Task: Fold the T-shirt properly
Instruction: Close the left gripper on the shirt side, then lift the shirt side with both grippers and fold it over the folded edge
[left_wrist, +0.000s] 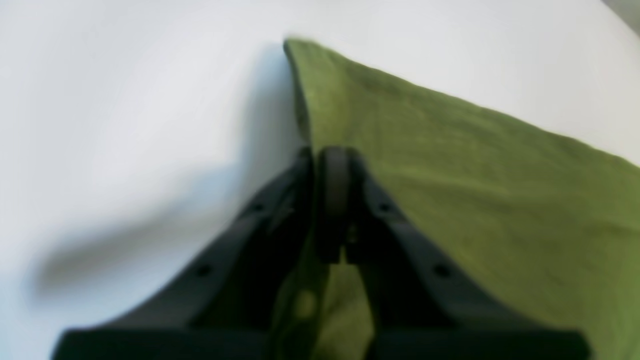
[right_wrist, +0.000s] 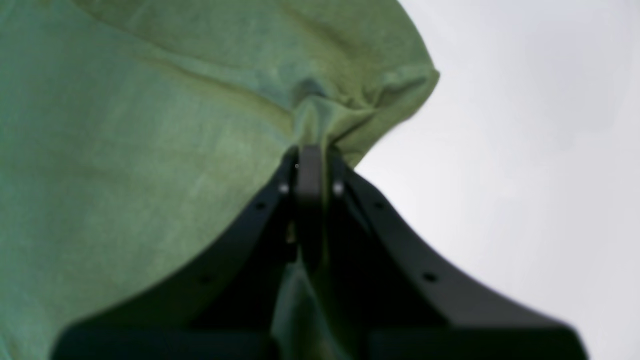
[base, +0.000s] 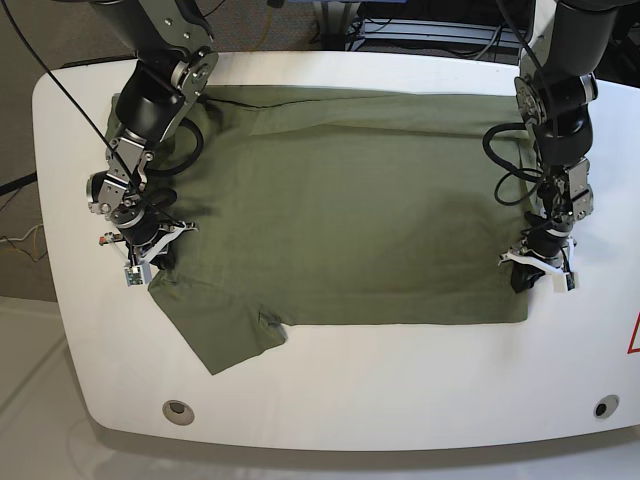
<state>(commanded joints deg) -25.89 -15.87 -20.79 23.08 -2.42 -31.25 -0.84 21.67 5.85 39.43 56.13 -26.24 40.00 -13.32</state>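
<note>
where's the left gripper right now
In the base view it's at the right, the left gripper shut on the T-shirt's right edge near its lower corner.

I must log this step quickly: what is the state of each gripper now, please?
Left gripper: closed, pinching an edge of the T-shirt.
Right gripper: closed, pinching a bunched fold of the T-shirt.
</note>
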